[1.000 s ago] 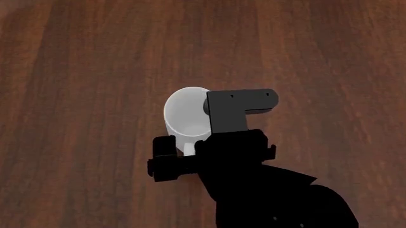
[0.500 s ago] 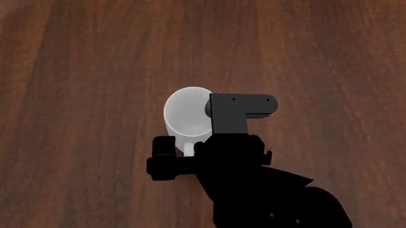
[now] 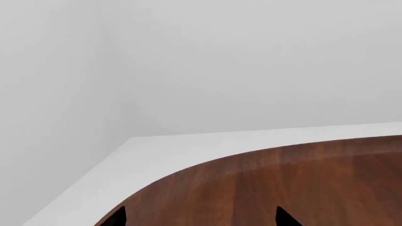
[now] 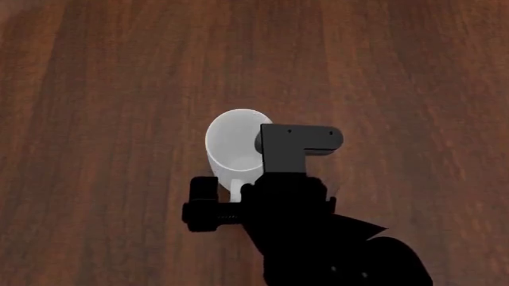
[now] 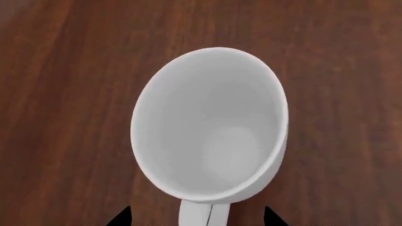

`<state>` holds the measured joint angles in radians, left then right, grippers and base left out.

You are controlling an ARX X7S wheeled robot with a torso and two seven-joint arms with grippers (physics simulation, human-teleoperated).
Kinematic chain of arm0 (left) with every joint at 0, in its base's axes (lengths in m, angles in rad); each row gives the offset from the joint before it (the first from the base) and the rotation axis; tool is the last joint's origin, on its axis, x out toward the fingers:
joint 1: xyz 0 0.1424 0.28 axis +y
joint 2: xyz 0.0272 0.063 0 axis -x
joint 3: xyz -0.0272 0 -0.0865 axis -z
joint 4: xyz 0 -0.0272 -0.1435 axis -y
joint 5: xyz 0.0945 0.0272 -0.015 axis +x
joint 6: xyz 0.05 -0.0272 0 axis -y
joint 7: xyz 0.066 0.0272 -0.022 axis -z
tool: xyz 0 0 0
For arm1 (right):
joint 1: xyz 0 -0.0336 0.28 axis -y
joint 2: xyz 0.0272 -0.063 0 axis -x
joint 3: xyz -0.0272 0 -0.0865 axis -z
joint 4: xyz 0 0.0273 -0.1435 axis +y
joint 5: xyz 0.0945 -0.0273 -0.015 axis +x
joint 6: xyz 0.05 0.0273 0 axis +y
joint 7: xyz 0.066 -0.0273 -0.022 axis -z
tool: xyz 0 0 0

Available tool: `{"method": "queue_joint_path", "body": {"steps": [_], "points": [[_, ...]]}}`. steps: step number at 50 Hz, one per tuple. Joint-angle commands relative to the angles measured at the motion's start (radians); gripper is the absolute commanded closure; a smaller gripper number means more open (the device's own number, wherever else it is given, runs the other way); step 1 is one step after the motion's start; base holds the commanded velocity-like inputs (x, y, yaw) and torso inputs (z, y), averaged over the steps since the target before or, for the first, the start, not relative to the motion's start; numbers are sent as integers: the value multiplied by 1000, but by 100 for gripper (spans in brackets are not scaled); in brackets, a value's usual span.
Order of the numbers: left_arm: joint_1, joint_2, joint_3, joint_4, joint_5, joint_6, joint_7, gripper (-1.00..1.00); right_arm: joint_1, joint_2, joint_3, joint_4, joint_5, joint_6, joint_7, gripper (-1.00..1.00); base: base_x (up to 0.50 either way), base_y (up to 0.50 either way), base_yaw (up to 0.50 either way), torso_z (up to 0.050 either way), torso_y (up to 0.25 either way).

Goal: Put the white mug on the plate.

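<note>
I have the right end effector [image 4: 226, 199] down at the white mug [image 4: 233, 145], which stands upright on the dark wooden surface [image 4: 95, 119] just left of centre in my head view, with the handle [image 5: 201, 214] pointing toward me at six o'clock. From the right wrist camera I look almost straight into the mug's empty bowl, and the handle runs down between the two dark fingertips [image 5: 119, 217] showing at the frame's edge; they sit either side of it with wood visible between each tip and the handle, so I judge them parted and not yet closed on anything, though the contact zone itself is cut off and I cannot be certain. The arm's black body covers the mug's rim at about three o'clock in the head view. My left end effector [image 3: 199, 217] shows only two tips over a bare rounded corner of the surface with nothing between them, well parted as far as I can see. As for progress: the mug is not lifted, and the plate is in none of my views, so I cannot say where it lies. I reckon what is left is nearly the whole job: close on the handle, lift, find the plate, carry the mug over and set it down.
</note>
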<state>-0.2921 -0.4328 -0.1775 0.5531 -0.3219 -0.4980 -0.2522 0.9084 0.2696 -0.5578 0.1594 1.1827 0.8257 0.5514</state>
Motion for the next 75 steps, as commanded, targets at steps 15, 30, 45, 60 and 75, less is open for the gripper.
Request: {"method": "queue_joint_path", "body": {"steps": [15,30,45,60,75], "points": [[35,6,0,-21,8,60,6,-100,3,-13,-24,39,-16,-10,-9,-100,0,0,0,0,0],[40,3,6,-27,11,68,6,-100,0,-19,-36,63,-22,-18,-24,-100,0,0,0,0,0],[39,0,5,-25,5,64,1,-100,7,-30,-53,99,-35,-29,-44,-100,0,0,0,0,0],[36,-3,9,-26,3,61,-3,-100,20,-40,-68,136,-50,-39,-62,-100,0,0,0,0,0],[38,2,21,-45,8,82,-2,-100,21,-30,-100,110,-74,-26,-36,100,0,0,0,0,0]]}}
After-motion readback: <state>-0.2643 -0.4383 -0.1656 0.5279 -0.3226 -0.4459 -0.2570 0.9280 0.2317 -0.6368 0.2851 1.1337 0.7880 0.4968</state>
